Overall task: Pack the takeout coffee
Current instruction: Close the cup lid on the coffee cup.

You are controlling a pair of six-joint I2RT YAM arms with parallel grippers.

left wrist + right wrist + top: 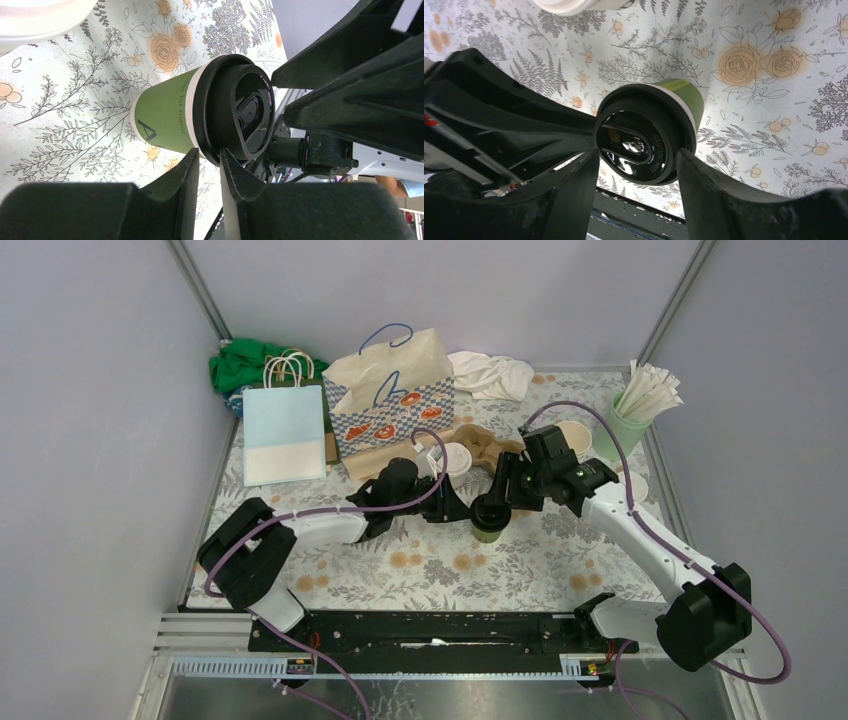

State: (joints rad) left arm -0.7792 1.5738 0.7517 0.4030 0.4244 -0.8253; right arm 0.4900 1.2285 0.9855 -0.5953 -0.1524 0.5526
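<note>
Mid-counter, between the two tools: one green cup with dark lettering, upright on the floral cover, black lid fitted.

Left tool: at the cup's left side, fingers nearly together, one under the lid's rim and one over its top. Whether they pinched the rim could not be told.

Right tool: over the cup from the right, fingers set wide on opposite sides of the lid and close against it. Gripping or let go could not be told.

Behind the cup: white-lidded cup at the left end of a brown carrier; whether it sat in the carrier could not be told. Open cup just right of the carrier.

Far right corner: mint tumbler of wrapped straws.

Back row, left to right: green cloth, pale blue bag, patterned paper bag, white cloth.
</note>
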